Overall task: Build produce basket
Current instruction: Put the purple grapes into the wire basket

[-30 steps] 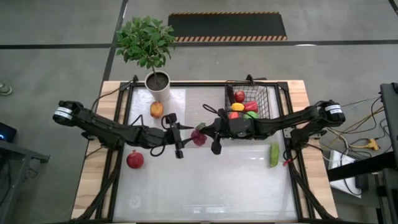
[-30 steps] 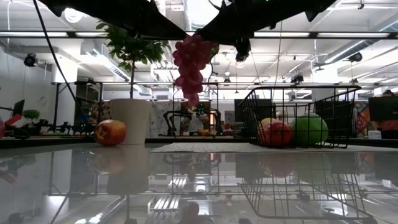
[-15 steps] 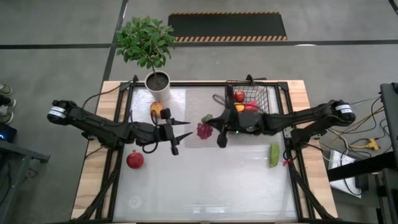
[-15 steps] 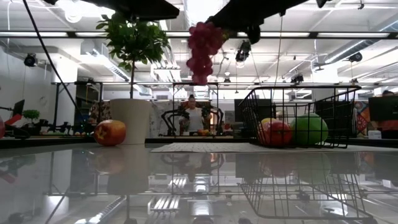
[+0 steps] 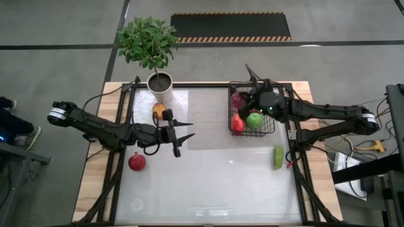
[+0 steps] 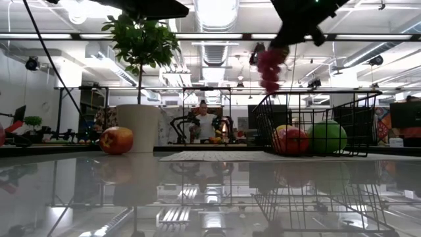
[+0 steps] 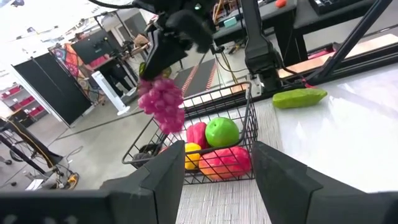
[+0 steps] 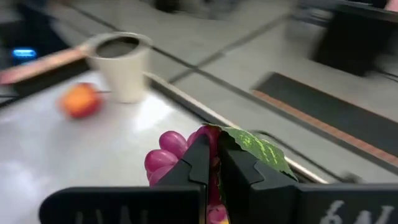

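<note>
The black wire basket [image 5: 275, 108] stands on the table's far right and holds a green apple [image 5: 255, 119], a red pepper [image 5: 237, 123] and a yellow fruit [image 7: 192, 154]. My right gripper [image 8: 214, 167] is shut on the purple grapes [image 5: 238, 101] and hovers over the basket's far left part. In the low view the bunch [image 6: 268, 69] hangs just above the rim [image 6: 316, 94]. My left gripper [image 5: 184, 130] is open over the table's middle left, touching nothing. A green cucumber [image 5: 278, 157], a red fruit [image 5: 137, 162] and an orange fruit [image 5: 158, 111] lie on the table. My right gripper pinches the grape bunch at its top end [image 8: 208, 134], beside the green leaf [image 8: 255, 147], between its two fingers. It reaches in from the table's right, slanting down. The bunch hangs below the fingers, lifted clear of the table and the basket.
A white pot with a leafy plant [image 5: 160, 87] stands at the far edge, left of the middle, close to the orange fruit. A pale mat [image 5: 208, 120] lies under the basket and the table's middle. A person [image 6: 203, 122] stands in the room beyond the table.
My right gripper has carried the grapes from the table's middle toward the right and far edge, until they hang over the basket. My left gripper drew back a little toward the left edge early on, then kept still.
</note>
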Controlling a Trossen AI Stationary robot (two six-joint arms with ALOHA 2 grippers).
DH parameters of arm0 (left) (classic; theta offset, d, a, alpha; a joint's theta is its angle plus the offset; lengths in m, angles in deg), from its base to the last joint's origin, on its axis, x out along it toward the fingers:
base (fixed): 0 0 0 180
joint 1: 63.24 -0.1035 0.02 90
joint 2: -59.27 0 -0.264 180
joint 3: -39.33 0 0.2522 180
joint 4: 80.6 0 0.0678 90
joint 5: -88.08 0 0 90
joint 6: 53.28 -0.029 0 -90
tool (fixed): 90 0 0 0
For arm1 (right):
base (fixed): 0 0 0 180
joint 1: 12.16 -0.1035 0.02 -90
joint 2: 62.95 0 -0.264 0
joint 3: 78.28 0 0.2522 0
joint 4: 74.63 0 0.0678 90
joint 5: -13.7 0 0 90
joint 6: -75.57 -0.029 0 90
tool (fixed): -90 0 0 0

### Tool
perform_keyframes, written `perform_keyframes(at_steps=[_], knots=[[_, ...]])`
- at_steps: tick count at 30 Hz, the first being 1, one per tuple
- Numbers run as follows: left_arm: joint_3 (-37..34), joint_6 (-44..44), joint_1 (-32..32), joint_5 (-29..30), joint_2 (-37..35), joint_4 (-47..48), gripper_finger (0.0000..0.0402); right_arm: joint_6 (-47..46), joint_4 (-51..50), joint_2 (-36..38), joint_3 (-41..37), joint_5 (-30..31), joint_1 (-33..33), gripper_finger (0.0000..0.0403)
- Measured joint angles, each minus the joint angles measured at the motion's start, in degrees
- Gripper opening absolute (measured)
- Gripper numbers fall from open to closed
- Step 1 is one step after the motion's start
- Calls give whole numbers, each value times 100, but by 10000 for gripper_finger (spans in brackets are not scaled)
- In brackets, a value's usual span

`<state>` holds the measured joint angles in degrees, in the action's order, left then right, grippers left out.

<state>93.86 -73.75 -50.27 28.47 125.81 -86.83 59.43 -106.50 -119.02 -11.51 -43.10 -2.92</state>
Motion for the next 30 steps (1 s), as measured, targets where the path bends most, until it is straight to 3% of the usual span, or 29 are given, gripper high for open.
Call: perform_keyframes(at_steps=[8,30], knots=[[-35,20,0,4,2,0,169,-410,-895,-58,-16,645,568,11],[-188,36,0,7,7,-54,169,-769,-846,-1545,-345,1590,1154,12]])
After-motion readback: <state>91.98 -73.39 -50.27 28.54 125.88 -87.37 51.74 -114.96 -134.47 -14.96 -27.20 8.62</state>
